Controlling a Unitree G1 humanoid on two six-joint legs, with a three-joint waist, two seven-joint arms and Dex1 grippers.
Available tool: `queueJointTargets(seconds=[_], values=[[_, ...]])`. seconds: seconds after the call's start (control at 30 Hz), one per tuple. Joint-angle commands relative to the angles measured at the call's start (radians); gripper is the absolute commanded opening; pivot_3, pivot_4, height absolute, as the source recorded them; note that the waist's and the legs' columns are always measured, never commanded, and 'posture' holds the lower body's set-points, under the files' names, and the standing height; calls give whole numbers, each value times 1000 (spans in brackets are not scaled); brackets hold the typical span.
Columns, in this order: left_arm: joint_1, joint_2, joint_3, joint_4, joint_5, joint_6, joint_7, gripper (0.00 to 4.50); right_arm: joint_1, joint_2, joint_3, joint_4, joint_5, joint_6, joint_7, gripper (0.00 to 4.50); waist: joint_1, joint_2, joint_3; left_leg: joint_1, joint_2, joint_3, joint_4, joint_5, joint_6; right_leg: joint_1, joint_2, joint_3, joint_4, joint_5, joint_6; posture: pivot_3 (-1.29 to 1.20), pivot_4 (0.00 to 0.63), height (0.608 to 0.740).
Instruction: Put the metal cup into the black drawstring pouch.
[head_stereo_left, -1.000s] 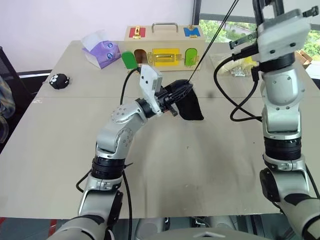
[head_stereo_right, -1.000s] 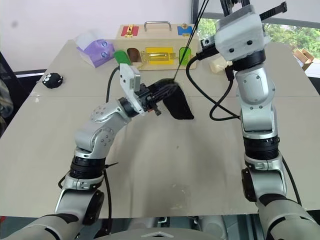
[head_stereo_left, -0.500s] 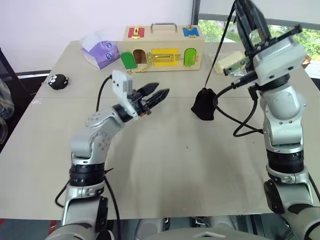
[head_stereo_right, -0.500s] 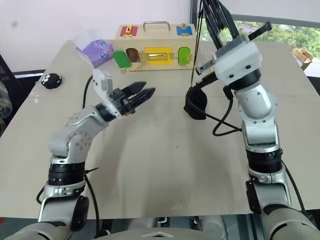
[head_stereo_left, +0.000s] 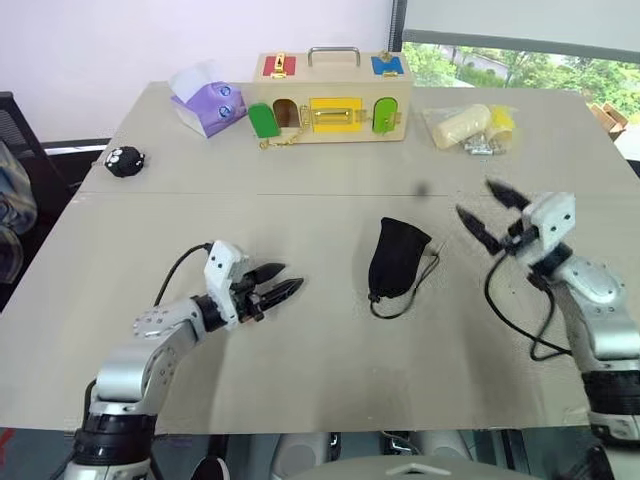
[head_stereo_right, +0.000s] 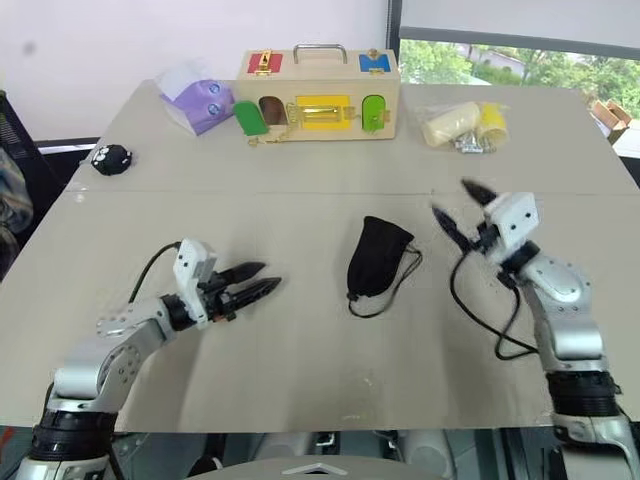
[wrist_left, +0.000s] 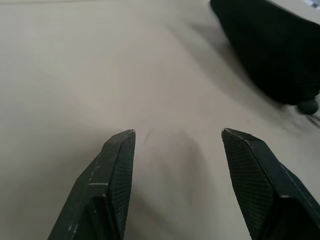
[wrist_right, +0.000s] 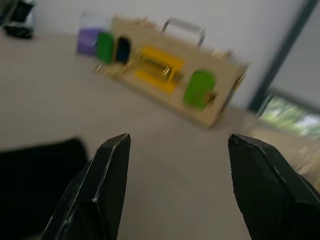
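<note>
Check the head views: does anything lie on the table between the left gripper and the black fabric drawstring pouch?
Nothing visible does. Only bare table separates the open left gripper from the black fabric drawstring pouch.

Beige desk (head_stereo_left: 300, 380), seam across the middle. At far centre, wooden latch box (head_stereo_left: 333, 97) with metal handle and red, green, yellow and blue panels. Left of it, purple tissue box (head_stereo_left: 208, 103). Near far-left edge, round black toy (head_stereo_left: 125, 160). At far right, clear bag (head_stereo_left: 468, 127) holding pale and yellow items.
</note>
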Motion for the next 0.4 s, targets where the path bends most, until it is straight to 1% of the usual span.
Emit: queueJointTargets(seconds=[0.03,0.07,0.13,0.2,0.33,0.4], values=[[48,16,30,-43,42,-63,5,2831,56,-74,-46,28,136,88,210,3122,0,0,0,0,0,0,0,-1,1,0,-1,0,0,0,0,0,150,740],[70,14,37,-49,47,-73,9,2831,81,-100,-47,48,161,93,288,3122,0,1,0,0,0,0,0,-1,2,0,-1,0,-1,0,0,0,150,740],[116,9,56,-73,58,-89,28,2831,102,-139,-62,112,183,105,380,3122,0,1,0,0,0,0,0,-2,3,0,-1,0,-2,0,0,0,150,740],[154,10,69,-95,72,-105,47,2831,95,-159,-74,182,184,93,434,3122,-3,2,0,0,0,0,0,-2,4,0,-2,0,-2,0,0,0,150,740],[209,10,80,-128,93,-135,57,2831,69,-178,-76,326,138,-13,552,3122,-2,3,-1,0,0,1,0,-2,4,0,-2,0,-2,0,0,0,150,740],[215,11,76,-137,110,-148,71,2831,56,-176,-78,365,128,-46,587,3122,-1,3,-1,0,0,1,0,-2,4,0,-2,0,-2,0,0,0,150,740]])
